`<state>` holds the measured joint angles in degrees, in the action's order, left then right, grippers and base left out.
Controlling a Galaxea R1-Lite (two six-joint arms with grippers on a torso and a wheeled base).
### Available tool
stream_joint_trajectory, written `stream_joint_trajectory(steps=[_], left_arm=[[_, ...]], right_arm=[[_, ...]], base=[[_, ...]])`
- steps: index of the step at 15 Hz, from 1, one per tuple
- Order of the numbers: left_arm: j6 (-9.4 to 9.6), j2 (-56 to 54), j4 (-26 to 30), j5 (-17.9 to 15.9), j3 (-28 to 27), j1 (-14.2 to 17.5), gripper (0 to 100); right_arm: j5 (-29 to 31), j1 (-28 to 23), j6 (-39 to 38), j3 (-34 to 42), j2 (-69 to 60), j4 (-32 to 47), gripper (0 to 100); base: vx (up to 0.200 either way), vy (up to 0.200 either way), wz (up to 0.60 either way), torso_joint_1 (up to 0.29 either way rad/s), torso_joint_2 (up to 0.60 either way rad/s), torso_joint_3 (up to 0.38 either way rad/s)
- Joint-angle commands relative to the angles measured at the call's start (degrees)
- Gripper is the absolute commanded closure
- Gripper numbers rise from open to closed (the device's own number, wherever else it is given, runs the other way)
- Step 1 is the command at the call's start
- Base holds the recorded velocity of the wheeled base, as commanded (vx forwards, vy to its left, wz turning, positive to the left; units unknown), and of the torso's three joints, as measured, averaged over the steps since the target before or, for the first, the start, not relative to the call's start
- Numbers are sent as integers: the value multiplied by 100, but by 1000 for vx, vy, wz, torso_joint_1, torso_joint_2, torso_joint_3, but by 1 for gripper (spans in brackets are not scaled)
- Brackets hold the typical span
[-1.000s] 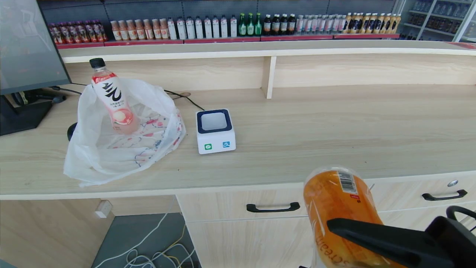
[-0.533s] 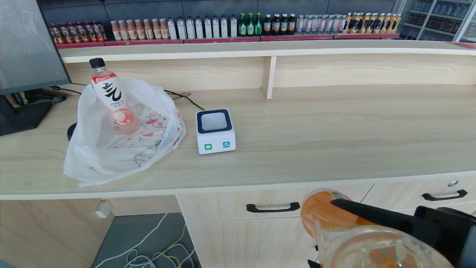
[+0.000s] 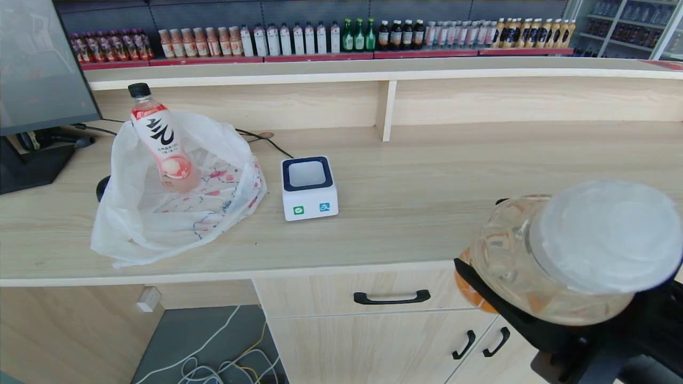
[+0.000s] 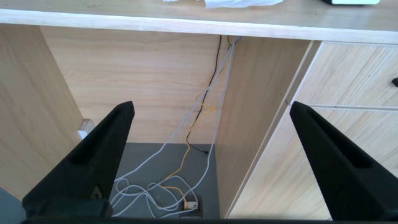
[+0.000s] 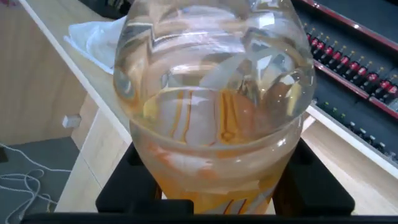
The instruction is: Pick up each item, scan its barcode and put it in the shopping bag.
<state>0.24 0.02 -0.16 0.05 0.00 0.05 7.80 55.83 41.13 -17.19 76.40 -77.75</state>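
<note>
The right gripper is clamped on a clear bottle with an orange label, its pale lid turned up toward the head camera. It is held off the front edge of the counter, well to the right of the scanner. Just left of the scanner lies the shopping bag, a pink bottle standing upright in it. The left gripper hangs below counter level, left of the scanner — fingers wide apart.
</note>
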Motion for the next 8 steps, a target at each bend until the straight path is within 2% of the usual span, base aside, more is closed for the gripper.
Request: stream_joint_trajectory(steps=[1,3,7,8], left_arm=[[2,-2,-2,4,0,4,0],[2,-2,-2,4,0,4,0],[2,-2,-2,4,0,4,0],[-7,-2,-2,4,0,4,0]], right_arm=[[468,-20,-17,-224,7,6,100],[556,-266,-545,-241,77,23,100],[556,-872,-2944,-391,490,58,100],[573,-1180,-3472,-426,534,67,100]], base=[[0,0,0,0,0,0],[0,0,0,0,0,0],[0,0,0,0,0,0],[0,0,0,0,0,0]])
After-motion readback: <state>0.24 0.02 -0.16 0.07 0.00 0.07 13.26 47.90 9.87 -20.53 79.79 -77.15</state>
